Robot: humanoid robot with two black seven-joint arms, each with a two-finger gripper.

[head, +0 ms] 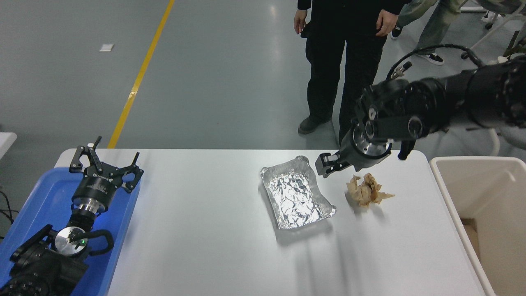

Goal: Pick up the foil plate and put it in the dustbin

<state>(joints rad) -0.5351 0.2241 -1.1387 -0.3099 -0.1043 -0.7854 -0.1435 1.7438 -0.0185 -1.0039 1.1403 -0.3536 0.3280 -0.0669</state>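
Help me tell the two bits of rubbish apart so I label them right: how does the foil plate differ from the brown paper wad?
The foil plate is shiny silver; the paper wad is dull brown. The plate keeps a shallow rectangular tray shape with a rim; the wad is a crumpled, irregular lump. The plate looks larger than the wad. Both lie on the white table, untouched, the wad on the dustbin side.

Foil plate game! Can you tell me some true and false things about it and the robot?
1. The foil plate lies on the white table. True.
2. The foil plate is inside the dustbin. False: it is on the table, left of the dustbin.
3. The right gripper holds the brown paper wad. False: it holds nothing and hangs above the table, near the plate's far end.
4. The left gripper is over the blue tray. True.
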